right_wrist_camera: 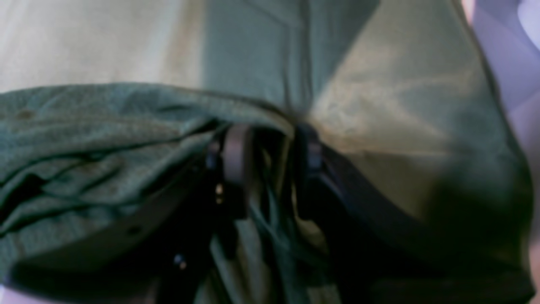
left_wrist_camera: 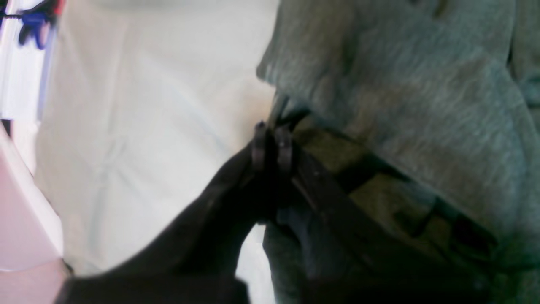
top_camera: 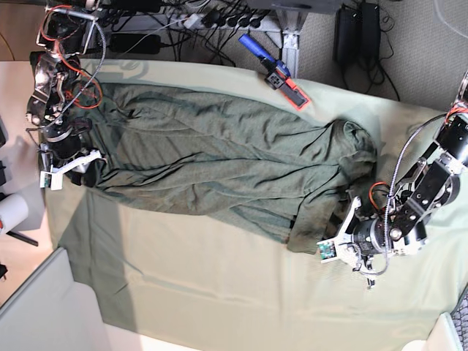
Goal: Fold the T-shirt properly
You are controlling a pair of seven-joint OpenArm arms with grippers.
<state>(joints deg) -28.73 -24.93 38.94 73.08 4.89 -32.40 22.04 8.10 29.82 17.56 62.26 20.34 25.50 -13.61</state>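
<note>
The T-shirt, dark heathered olive-green, lies spread lengthwise across the table. My left gripper is at the shirt's near right corner. In the left wrist view its fingers stand pressed together at the shirt's edge, with the T-shirt draped up and over the right one, so the left gripper is shut on a thin bit of fabric. My right gripper is at the shirt's far left end. In the right wrist view the right gripper is shut on a bunched fold of the T-shirt.
A pale sage-green cloth covers the table under the shirt. A blue and red tool lies at the table's back edge, with cables behind it. A white roll and a grey panel sit at the left.
</note>
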